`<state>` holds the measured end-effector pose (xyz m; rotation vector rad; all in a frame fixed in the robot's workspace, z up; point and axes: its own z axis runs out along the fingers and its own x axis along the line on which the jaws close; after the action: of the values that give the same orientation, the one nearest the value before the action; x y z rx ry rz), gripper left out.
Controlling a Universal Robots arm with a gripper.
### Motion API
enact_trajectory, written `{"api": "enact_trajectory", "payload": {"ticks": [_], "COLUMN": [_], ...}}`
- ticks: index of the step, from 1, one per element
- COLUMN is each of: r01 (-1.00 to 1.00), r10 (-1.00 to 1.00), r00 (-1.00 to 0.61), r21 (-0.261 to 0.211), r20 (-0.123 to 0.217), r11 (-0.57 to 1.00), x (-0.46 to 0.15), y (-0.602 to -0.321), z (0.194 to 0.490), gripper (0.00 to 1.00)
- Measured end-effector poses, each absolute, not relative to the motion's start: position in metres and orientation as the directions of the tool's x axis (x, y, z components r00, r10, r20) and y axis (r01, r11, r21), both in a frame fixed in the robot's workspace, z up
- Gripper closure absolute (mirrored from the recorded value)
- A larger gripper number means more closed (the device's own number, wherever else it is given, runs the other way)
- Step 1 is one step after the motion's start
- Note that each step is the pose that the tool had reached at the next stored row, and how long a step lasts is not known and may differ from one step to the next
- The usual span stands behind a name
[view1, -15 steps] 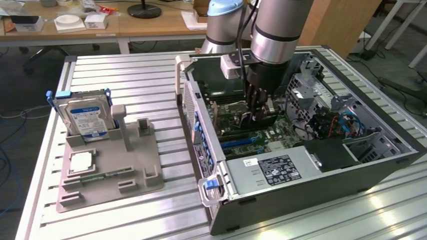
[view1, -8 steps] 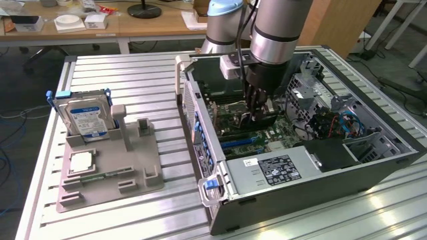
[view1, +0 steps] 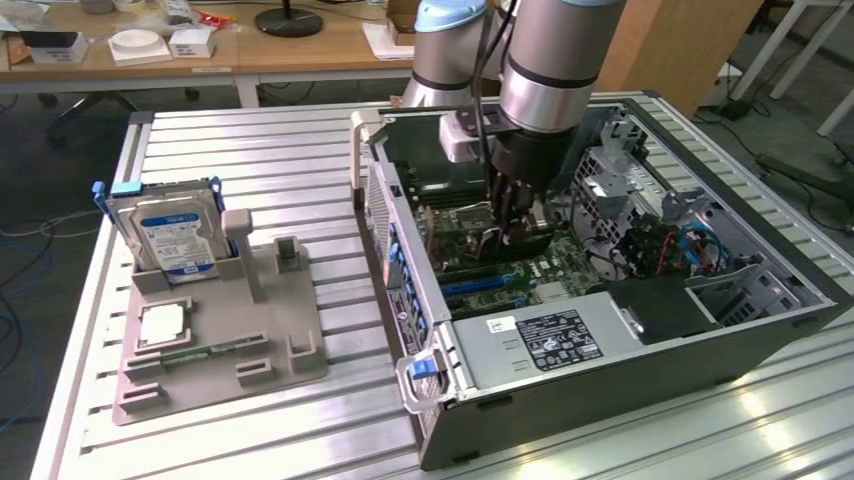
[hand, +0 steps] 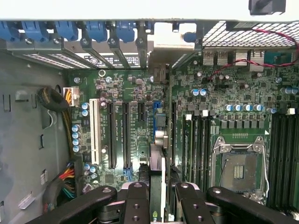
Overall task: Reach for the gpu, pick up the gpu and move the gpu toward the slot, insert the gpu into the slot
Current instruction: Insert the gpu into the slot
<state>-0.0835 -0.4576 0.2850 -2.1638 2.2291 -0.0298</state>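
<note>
Jaws (hand: pixel 157 196) sit nearest the wrist camera, their black fingers (hand: pixel 136 205) pinched partway onto the gpu (hand: pixel 156 186), which is seen edge-on as a thin card running straight away from them. Its long axis lies along the blue slot (hand: pixel 159 119) on the motherboard (hand: pixel 233 107) directly beneath, and its far end reaches toward the rear bracket openings (hand: pixel 140 46) of the case. The card looks lined up with the slot, though whether its edge is already seated or only resting above cannot be told.

In the exterior view the arm (view1: pixel 554 70) drops vertically into the open computer case (view1: pixel 747 330), with the jaws (view1: pixel 514 235) low among the board's connectors. Farther off, toward the exterior view's left, a grey fixture tray (view1: pixel 267 340) rests on the slatted desk (view1: pixel 240 170), holding an upright hard drive (view1: pixel 174 235), a processor chip (view1: pixel 163 322) and a memory stick (view1: pixel 200 352), all well apart from the work.
</note>
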Motion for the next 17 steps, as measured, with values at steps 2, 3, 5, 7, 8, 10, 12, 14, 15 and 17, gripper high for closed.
{"api": "enact_trajectory", "payload": {"ticks": [2,3,5,7,8,10,12,14,15,17], "r01": [-0.999,-0.999,-0.999,-0.999,-0.999,-0.999,-0.999,-0.999,-0.999,-0.999], "r10": [-0.999,-0.999,-0.999,-1.0,-1.0,-1.0,-1.0,-1.0,-1.0,-1.0], "r00": [-0.03,-0.03,-0.03,-0.029,-0.029,-0.03,-0.03,-0.03,-0.029,-0.029], "r21": [-0.038,-0.038,-0.038,-0.038,-0.038,-0.038,-0.038,-0.038,-0.038,-0.038], "r20": [-0.012,-0.012,-0.012,-0.011,-0.011,-0.008,-0.007,-0.006,-0.006,-0.006], "r11": [0.03,0.03,0.03,0.03,0.03,0.03,0.03,0.03,0.03,0.03], "x": [-0.0836,-0.0836,-0.0836,-0.0835,-0.0835,-0.0836,-0.0835,-0.0842,-0.0851,-0.0873], "y": [-0.4577,-0.4578,-0.458,-0.4587,-0.459,-0.4594,-0.4599,-0.4599,-0.46,-0.4599], "z": [0.2837,0.2833,0.2825,0.2819,0.2812,0.2801,0.2789,0.2776,0.2771,0.2756], "gripper": [0.74,0.74,0.74,0.74,0.74,0.74,0.74,0.74,0.74,0.74]}}
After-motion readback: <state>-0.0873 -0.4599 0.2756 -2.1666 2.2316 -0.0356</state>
